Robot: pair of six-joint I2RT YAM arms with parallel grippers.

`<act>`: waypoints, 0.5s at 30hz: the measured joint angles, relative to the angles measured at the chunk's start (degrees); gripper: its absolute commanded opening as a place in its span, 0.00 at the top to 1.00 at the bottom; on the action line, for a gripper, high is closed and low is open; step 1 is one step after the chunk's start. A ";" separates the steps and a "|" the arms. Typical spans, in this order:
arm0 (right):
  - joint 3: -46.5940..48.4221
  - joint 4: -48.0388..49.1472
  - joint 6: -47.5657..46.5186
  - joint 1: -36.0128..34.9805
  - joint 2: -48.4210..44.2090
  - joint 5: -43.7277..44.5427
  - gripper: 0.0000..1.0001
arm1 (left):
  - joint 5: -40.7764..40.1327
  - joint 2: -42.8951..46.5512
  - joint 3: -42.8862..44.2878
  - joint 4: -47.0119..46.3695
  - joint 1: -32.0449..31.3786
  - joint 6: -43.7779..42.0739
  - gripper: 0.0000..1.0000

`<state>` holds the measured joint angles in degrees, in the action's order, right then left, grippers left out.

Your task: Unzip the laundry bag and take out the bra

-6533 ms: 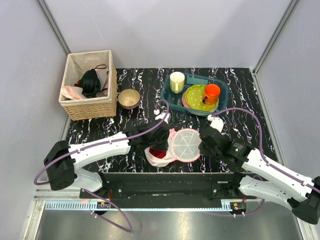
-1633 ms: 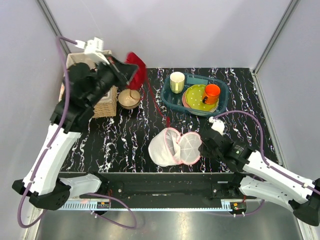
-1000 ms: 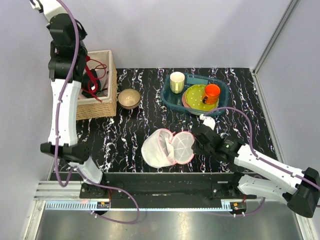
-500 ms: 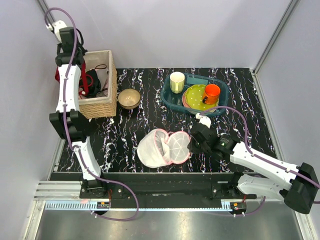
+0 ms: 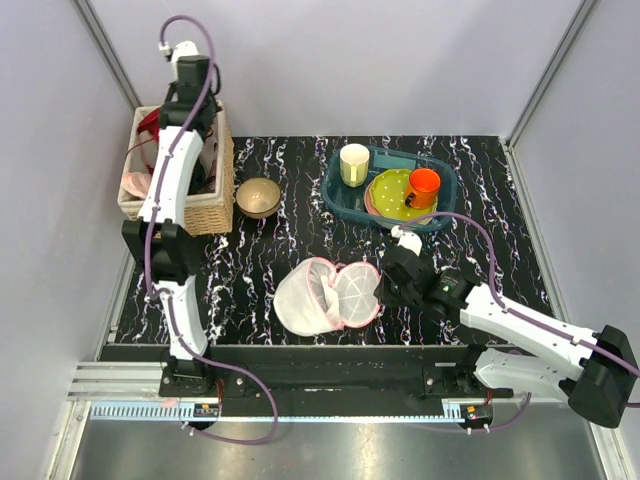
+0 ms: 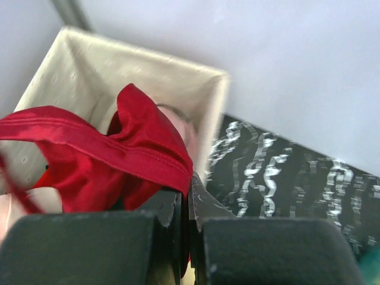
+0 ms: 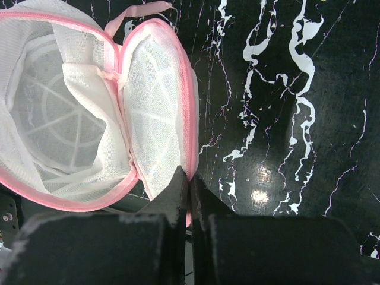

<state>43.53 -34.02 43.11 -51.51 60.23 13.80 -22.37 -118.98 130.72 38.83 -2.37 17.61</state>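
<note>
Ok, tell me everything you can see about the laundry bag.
The laundry bag is a round white mesh pouch with pink zipper trim, unzipped and splayed open like a clamshell on the black marbled table, near its front edge. Spoke-like ribs show through; it looks empty. The right gripper is shut on its pink rim.

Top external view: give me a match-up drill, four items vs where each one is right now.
Items
1. bra
2. laundry bag
3. orange mug
4. bowl

Places
A. in the teal tray
B. on the table, beside the wicker basket
C. lying unzipped near the table's near edge
D. clamped in the left jaws, above the wicker basket

Pairs: 1-D, 2-C, 3-A, 4-B
</note>
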 measured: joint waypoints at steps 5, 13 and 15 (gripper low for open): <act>0.00 0.00 0.04 0.00 -0.07 -0.07 1.00 | -7.50 5.68 5.75 -1.55 -10.95 -6.19 1.00; -0.50 -0.83 0.70 0.00 -4.31 -0.28 1.00 | -16.90 23.80 3.78 -10.54 -15.23 -13.64 1.00; -0.50 -1.36 0.72 0.00 -5.42 0.07 1.00 | -18.49 25.70 4.66 -12.26 -15.26 -15.06 1.00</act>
<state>43.03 -35.38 43.83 -51.51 54.81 13.87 -40.86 -93.27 135.37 26.57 -17.63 2.55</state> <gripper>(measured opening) 0.011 0.021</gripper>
